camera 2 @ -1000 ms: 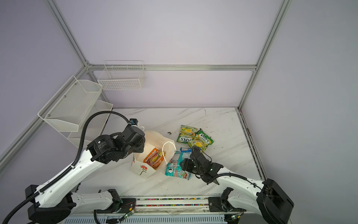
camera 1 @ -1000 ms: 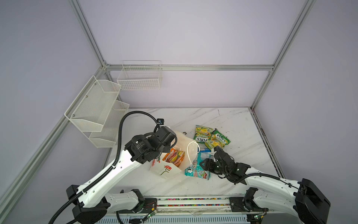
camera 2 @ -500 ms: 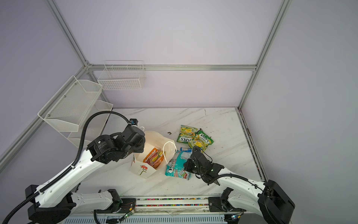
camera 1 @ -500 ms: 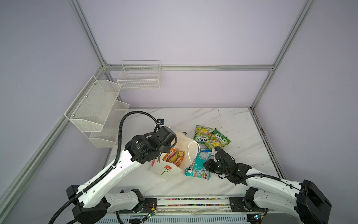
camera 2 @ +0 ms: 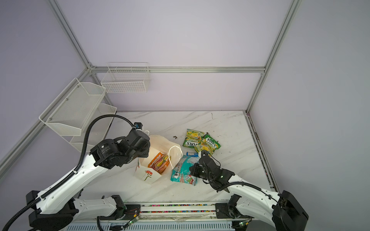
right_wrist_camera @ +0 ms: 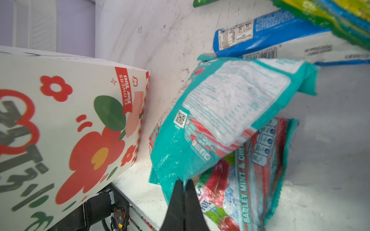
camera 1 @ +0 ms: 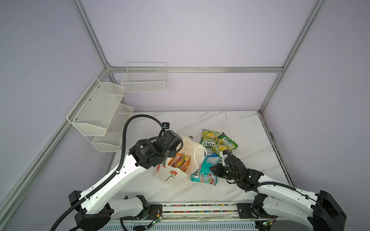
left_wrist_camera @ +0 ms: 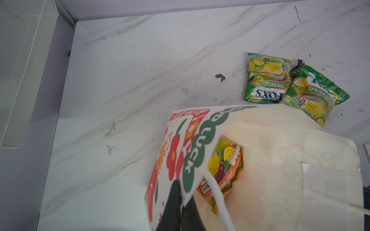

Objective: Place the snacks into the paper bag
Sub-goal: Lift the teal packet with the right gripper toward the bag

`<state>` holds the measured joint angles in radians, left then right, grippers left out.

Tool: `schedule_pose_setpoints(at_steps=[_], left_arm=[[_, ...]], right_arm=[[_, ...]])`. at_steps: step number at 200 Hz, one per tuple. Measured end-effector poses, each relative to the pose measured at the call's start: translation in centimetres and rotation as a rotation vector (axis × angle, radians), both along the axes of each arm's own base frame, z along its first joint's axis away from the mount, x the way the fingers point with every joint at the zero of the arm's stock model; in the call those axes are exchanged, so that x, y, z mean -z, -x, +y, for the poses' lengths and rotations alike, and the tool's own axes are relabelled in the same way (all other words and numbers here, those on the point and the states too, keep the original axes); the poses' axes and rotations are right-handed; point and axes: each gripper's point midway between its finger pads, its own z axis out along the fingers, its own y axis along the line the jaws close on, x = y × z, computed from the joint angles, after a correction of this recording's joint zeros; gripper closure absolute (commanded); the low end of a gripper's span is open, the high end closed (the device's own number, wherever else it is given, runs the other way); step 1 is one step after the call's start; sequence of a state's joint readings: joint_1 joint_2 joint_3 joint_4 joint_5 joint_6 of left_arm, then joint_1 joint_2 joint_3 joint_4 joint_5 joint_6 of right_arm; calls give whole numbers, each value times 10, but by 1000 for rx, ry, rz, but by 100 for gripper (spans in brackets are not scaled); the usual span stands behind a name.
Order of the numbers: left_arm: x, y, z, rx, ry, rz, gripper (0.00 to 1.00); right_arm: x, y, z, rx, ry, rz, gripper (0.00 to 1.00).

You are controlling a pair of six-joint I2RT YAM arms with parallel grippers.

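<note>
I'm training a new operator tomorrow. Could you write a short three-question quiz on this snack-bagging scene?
1. True or false: the left gripper pinches the rim of the paper bag.
2. Which packet is the right gripper shut on? A) green B) teal C) blue
3. Fill in: the orange packet lies ___ the bag.
Key: 1 true; 2 B, the teal packet; 3 inside.

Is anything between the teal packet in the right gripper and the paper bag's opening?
Only the cord handle, looping up from the paper bag's rim on the side facing the teal packet that the right gripper pinches. Nothing else visible blocks the way.
</note>
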<state>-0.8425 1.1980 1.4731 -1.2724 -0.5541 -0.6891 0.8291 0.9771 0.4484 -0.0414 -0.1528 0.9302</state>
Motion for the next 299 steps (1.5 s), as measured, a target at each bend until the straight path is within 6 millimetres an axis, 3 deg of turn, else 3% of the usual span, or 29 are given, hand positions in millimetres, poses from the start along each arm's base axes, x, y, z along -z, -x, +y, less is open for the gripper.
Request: schedule_pose_setpoints(at_steps=[196, 299], left_arm=[[0, 0, 0, 0, 0, 0, 100], [0, 0, 0, 0, 0, 0, 100]], right_arm=[[-93, 5, -8, -27, -178, -251, 100], [-174, 0, -15, -18, -191, -416, 100]])
